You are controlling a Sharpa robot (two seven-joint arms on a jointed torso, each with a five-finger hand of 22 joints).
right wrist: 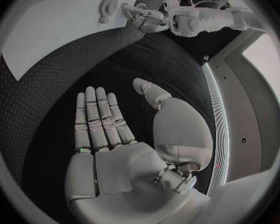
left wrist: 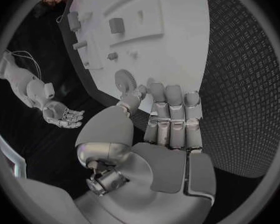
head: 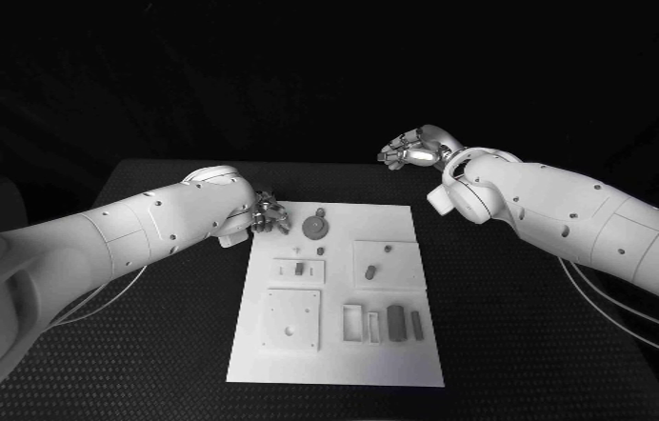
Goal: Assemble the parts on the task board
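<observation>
Broadly, the black textured counter point(head: 165, 345) carried the flat white rectangular task board point(head: 344, 364) at its middle, dark surface bare on both sides. Raised white blocks and small dark parts lay across the board, a dark round toothed gear point(head: 317, 225) near its far left corner. The left hand point(head: 264, 215) hung at that corner, fingers curled, holding nothing visible. The right hand point(head: 412, 150) hovered beyond the counter's far edge, spread flat and empty.

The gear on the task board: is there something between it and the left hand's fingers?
Nothing visible stands between them. The left hand is at the task board's far left corner, its fingers pointing toward the gear, with only bare white board between.
</observation>
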